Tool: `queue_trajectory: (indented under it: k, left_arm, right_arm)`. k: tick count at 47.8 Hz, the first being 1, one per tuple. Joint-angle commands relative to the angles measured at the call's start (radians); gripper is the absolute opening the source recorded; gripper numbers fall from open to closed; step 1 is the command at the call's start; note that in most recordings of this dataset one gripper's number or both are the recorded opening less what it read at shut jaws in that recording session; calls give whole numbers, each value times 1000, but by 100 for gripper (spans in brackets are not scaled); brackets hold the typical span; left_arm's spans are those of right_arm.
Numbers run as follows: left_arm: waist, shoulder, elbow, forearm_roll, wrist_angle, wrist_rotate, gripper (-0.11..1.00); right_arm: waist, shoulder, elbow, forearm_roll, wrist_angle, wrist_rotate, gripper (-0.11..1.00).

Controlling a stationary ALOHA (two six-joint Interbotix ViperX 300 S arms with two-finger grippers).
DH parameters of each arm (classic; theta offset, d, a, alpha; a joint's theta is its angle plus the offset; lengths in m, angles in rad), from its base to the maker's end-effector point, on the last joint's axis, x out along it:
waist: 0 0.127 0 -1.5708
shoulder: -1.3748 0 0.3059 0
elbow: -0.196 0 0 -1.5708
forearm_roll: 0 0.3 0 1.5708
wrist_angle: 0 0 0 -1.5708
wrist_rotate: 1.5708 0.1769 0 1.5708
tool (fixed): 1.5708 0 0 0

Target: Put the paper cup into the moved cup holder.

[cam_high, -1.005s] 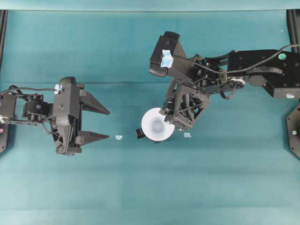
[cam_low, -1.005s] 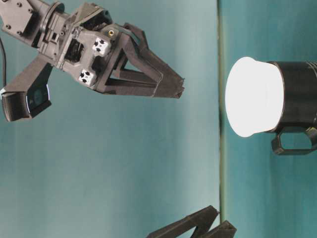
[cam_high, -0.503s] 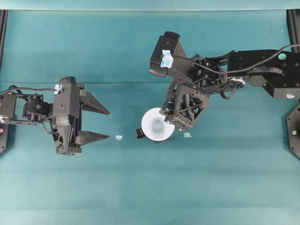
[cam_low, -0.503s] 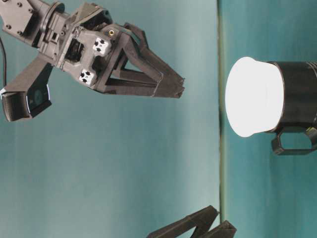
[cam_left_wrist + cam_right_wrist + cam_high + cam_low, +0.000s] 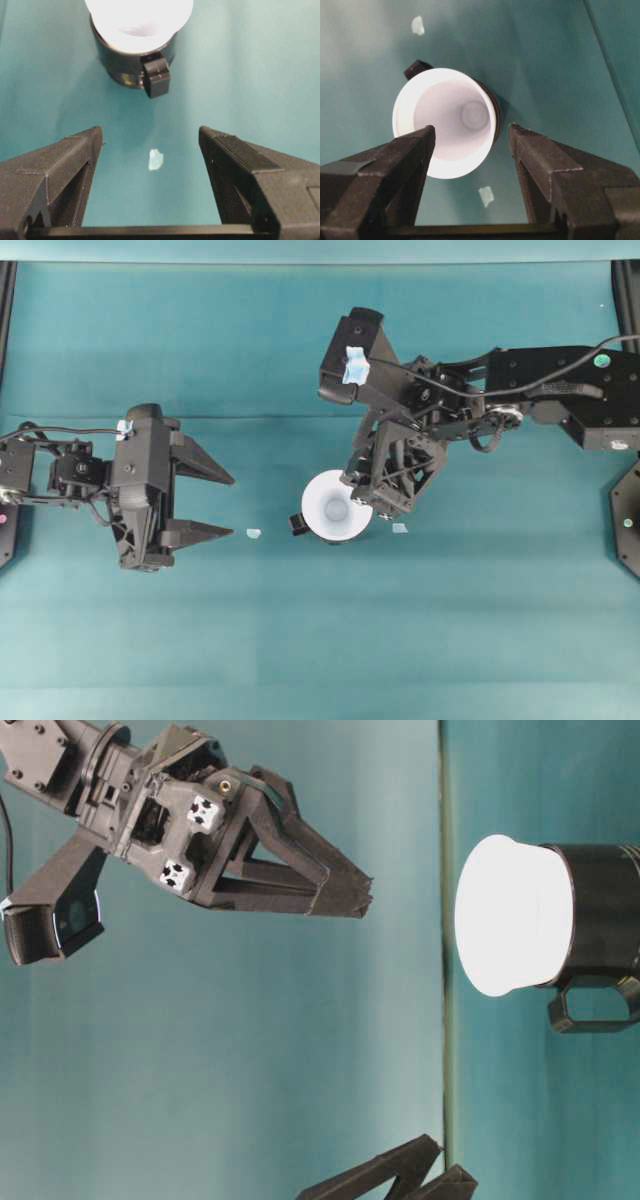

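- Here, nearest the low side camera, the left gripper (image 5: 215, 505) hovers over the teal table (image 5: 320, 640) with its jaws spread wide and nothing between them; it sits well apart from the cups, on the left of the overhead view
- A small pale scrap (image 5: 155, 159) lies on the cloth just ahead of that gripper, between it and the cups
- Further on, near the middle of the table, the paper cup (image 5: 336, 505) stands upright inside the cup holder (image 5: 131, 67), its white rim flaring out above the black wall
- The holder's stubby handle (image 5: 156, 75) points toward the left gripper
- From the side view the white cup (image 5: 512, 915) rises clearly above the black holder (image 5: 600, 915), so it seems wedged partway, since it is the wider of the two
- The right gripper (image 5: 470, 145) hangs above the cup, jaws parted and gripping nothing; from its own camera the fingers (image 5: 400, 155) frame the rim without touching it, as far as can be seen
- A second pale scrap (image 5: 485, 195) lies on the table beside the holder
- The cup appears placed, so the step in hand is most likely letting go and backing off
- To do that well, lift the right gripper straight up with jaws kept wide, so no finger catches the rim and tips the cup or drags the holder
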State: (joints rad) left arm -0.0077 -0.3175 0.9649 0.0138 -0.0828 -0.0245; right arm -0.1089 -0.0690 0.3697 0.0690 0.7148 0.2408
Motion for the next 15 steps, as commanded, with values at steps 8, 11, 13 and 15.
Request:
queue_trajectory:
  k: [8, 11, 13, 15]
  left_arm:
    - [-3, -3, -11, 3, -5, -2, 78]
    - [-3, -3, -11, 2, -5, -2, 78]
    - [-5, -3, -11, 2, -5, -2, 78]
    - [-3, -3, -11, 3, -5, -2, 78]
  right_arm:
    - [3, -26, -5, -2, -6, 5, 68]
    - [3, -26, -5, -2, -6, 6, 68]
    - [3, -26, -3, -2, -6, 6, 68]
    - [3, -26, -3, -2, -6, 6, 68]
